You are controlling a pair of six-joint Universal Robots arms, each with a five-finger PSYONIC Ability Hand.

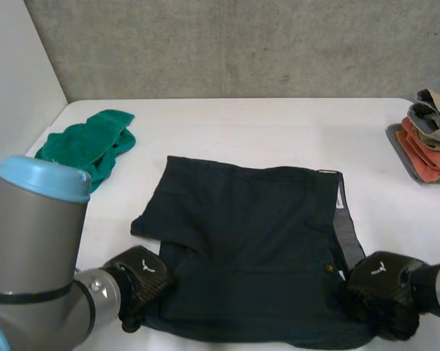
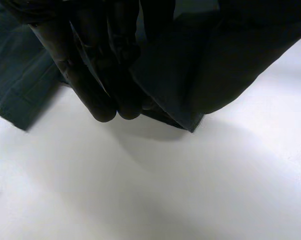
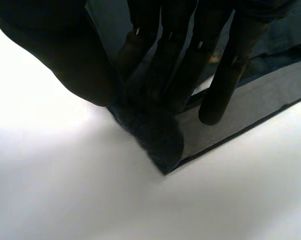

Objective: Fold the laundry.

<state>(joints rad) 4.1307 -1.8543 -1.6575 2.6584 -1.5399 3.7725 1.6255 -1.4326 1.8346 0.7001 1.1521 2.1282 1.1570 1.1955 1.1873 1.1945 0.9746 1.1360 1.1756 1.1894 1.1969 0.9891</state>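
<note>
Shorts [image 1: 256, 234] pinched at corners by left robot hand [image 1: 143, 281], right robot hand [image 1: 381, 289].

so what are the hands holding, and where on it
Both pinch the dark shorts: the left hand at the near left corner, the right hand at the near waistband corner.

Bright even light, soft shadows under cloth [image 2: 215, 75]

Green cloth [image 1: 88, 146] and clothes stack [image 1: 428, 139] flank the open far table [image 1: 264, 121].
</note>
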